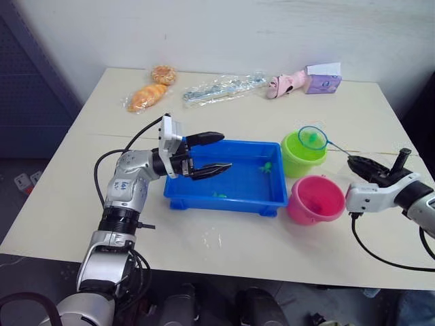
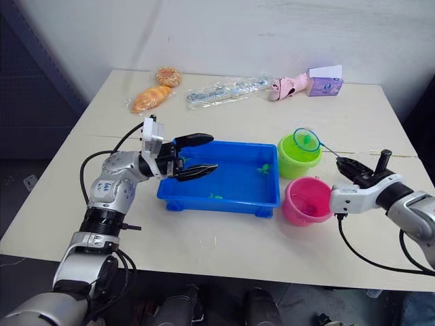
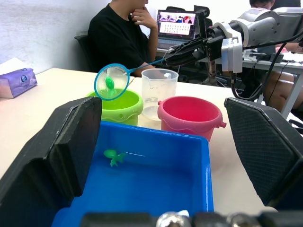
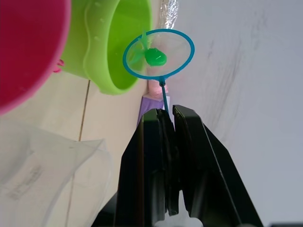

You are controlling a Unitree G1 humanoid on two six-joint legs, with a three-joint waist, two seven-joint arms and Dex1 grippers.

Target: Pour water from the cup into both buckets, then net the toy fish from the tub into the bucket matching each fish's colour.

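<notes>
My right gripper (image 4: 166, 124) pinches the thin wire handle of the net (image 1: 312, 137), its two fingers pressed together on it, so the light blue hoop hangs right over the mouth of the lime green bucket (image 1: 295, 161). A green fish (image 4: 155, 57) sits in the mesh, and I hold it there because green belongs in the green bucket; a tip of the hoop should drop it in.

My left gripper (image 1: 207, 155) hovers over the near-left end of the blue tub (image 1: 204, 196) with its fingers spread wide and nothing between them. I judge it is parked there to steady the tub if needed while staying out of the net's way.

In the tub, another green fish (image 3: 113, 156) lies toward the end nearest the buckets, and a further green scrap (image 1: 219, 195) sits by the front wall. The pink bucket (image 1: 299, 210) stands just beside the green one, nearer to me. The clear cup (image 3: 159, 90) stands upright to the right of the two buckets, set aside, so the pouring looks finished.
</notes>
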